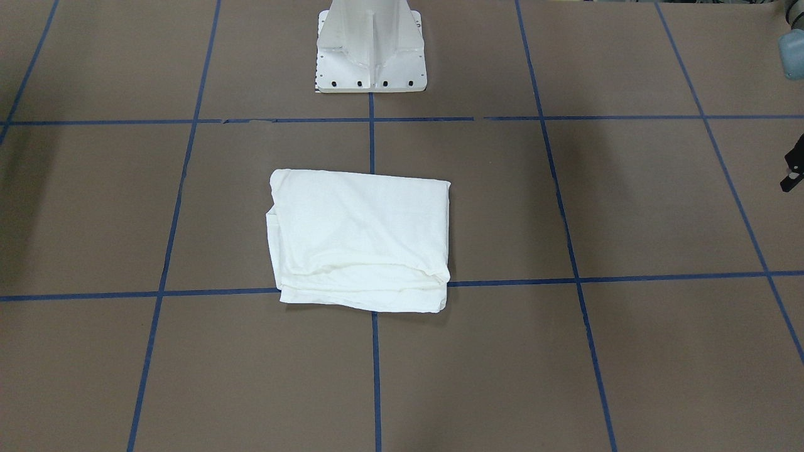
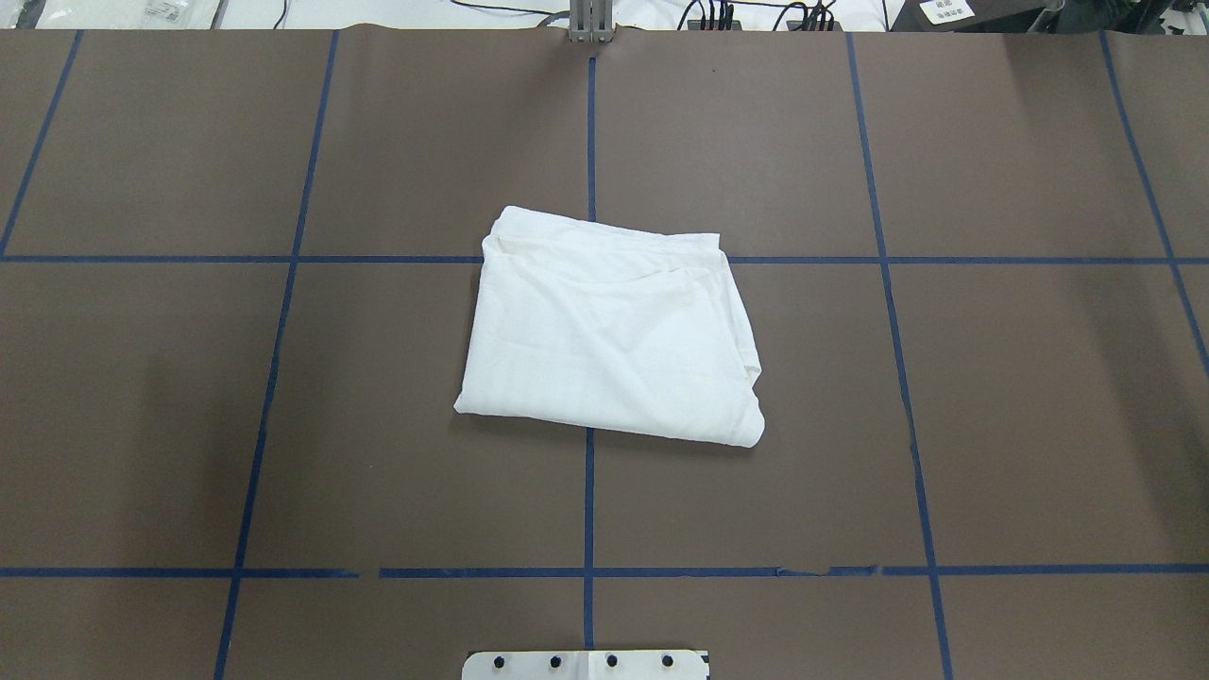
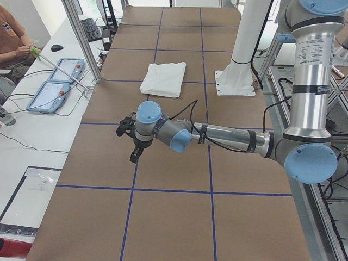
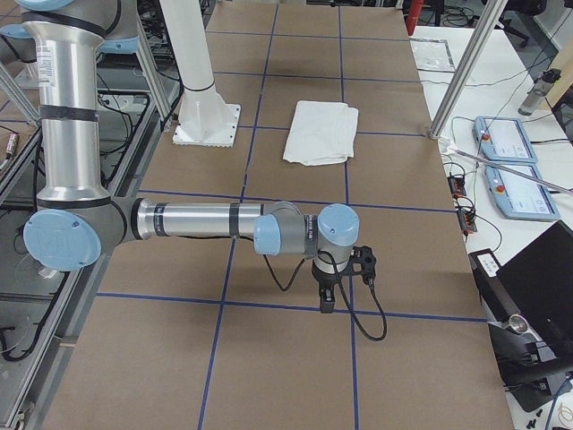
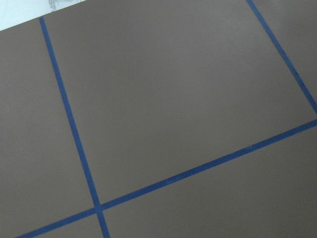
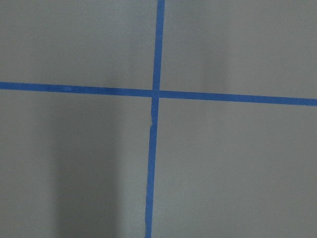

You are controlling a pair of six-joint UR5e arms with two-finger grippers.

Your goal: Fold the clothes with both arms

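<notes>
The white T-shirt (image 1: 361,242) lies folded into a compact rectangle at the middle of the brown table; it also shows in the overhead view (image 2: 609,331) and both side views (image 3: 163,79) (image 4: 320,132). No print, collar or label shows. My left gripper (image 3: 134,156) hangs low over the bare table, far off to the robot's left of the shirt; only a black sliver of it (image 1: 794,168) shows in the front view, and I cannot tell whether it is open or shut. My right gripper (image 4: 327,303) hangs likewise far off on the other side; I cannot tell its state. Both wrist views show only table.
The white pedestal base (image 1: 370,53) stands behind the shirt. Blue tape lines (image 2: 589,510) grid the table. Teach pendants (image 3: 54,81) (image 4: 506,139) and aluminium frame posts (image 3: 81,43) stand along the far side, where a seated person (image 3: 13,38) shows.
</notes>
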